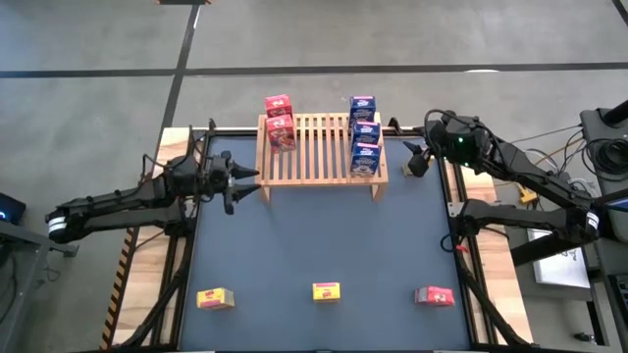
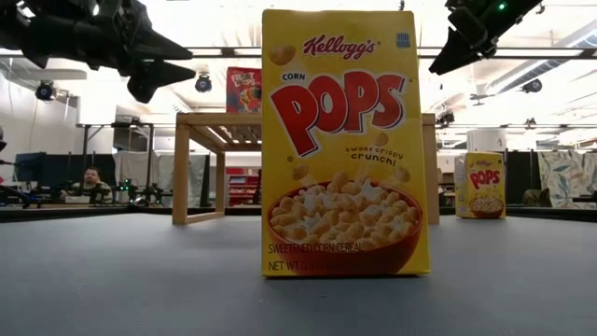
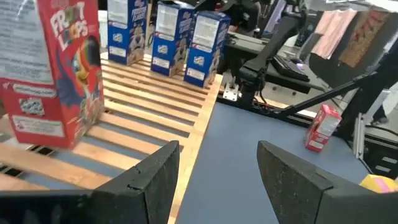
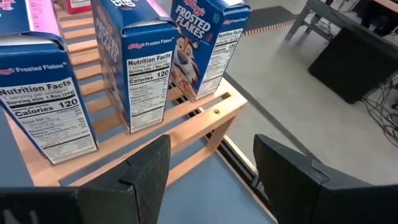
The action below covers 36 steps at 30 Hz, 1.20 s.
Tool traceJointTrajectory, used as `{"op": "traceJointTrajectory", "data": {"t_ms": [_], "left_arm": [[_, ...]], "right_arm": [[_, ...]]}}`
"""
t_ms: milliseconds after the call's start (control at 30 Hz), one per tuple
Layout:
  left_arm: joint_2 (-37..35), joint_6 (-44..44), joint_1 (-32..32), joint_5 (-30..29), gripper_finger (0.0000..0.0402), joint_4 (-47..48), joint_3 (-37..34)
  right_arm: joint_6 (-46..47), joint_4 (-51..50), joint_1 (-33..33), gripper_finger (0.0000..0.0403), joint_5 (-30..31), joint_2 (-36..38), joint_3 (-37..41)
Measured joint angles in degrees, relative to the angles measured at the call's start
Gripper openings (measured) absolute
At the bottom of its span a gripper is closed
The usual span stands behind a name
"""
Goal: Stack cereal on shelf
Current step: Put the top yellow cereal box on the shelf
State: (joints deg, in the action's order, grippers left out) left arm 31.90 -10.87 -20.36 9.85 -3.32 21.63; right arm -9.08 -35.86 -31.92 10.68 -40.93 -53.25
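Observation:
The wooden slatted shelf (image 1: 322,149) stands on its legs at the table's far side. Two red boxes (image 1: 280,120) stand on its left end and three blue boxes (image 1: 365,132) on its right end. Two yellow boxes (image 1: 215,298) (image 1: 327,291) and one red box (image 1: 434,296) rest along the near edge. The middle yellow box (image 2: 345,140) fills the low view, and another yellow box (image 2: 483,185) shows farther right. My left gripper (image 1: 240,181) is open beside the shelf's left end. My right gripper (image 1: 417,157) is open beside its right end.
The blue-grey table top (image 1: 324,235) lies bare between the shelf and the near row of boxes. Black frame rails (image 1: 186,245) run along both sides. Cables and equipment (image 1: 589,147) sit to the right. A person (image 2: 90,182) sits far behind the table.

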Motion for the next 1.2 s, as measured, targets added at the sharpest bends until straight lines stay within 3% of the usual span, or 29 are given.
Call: {"op": "traceJointTrajectory", "data": {"t_ms": [100,200,367,667,1200], "left_arm": [[-0.08,0.93,0.0,-0.09,0.02,0.54,0.0],[-0.66,2.87,0.0,-0.94,0.02,0.42,0.01],[-2.13,6.46,0.0,-6.35,0.02,1.94,1.64],[-2.41,9.04,0.0,-8.0,0.02,2.12,3.13],[-2.5,10.36,0.0,-7.98,0.02,3.87,2.97]], "right_arm": [[0.19,-0.47,0.0,0.0219,0.83,-0.02,0.0],[0.5,-2.94,0.0,0.0219,5.69,-0.56,-1.13],[1.92,-11.85,0.0,0.0219,11.89,-3.25,-6.46],[1.21,-21.78,0.0,0.0219,8.38,-9.57,-11.61],[1.52,-24.36,-0.17,0.0286,5.36,-8.56,-6.19]]}}
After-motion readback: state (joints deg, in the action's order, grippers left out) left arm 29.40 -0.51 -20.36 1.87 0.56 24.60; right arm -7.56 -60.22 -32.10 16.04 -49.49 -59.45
